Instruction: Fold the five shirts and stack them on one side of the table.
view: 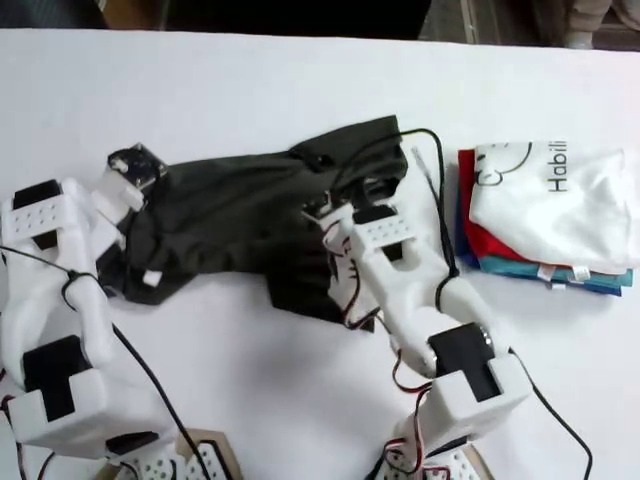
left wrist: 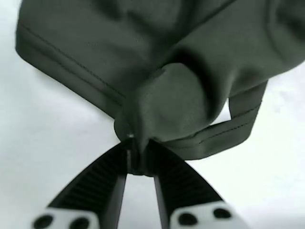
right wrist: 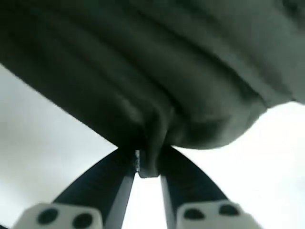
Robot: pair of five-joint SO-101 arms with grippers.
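Note:
A dark green shirt (view: pixel 240 215) lies crumpled across the middle of the white table (view: pixel 250 90). My left gripper (view: pixel 128 185) sits at the shirt's left end, and in the left wrist view this gripper (left wrist: pixel 138 155) is shut on a pinched fold of the dark shirt (left wrist: pixel 162 71). At the shirt's right part, my right gripper (view: pixel 335 215) is shut too; the right wrist view shows the gripper (right wrist: pixel 147 164) clamping a bunched fold of the shirt (right wrist: pixel 157 71). A stack of folded shirts (view: pixel 545 215), white on top over red and blue, rests at the right side.
Black and red cables (view: pixel 430 200) run along the right arm between the dark shirt and the stack. Bare table lies behind the shirt and in front of it, between the two arm bases.

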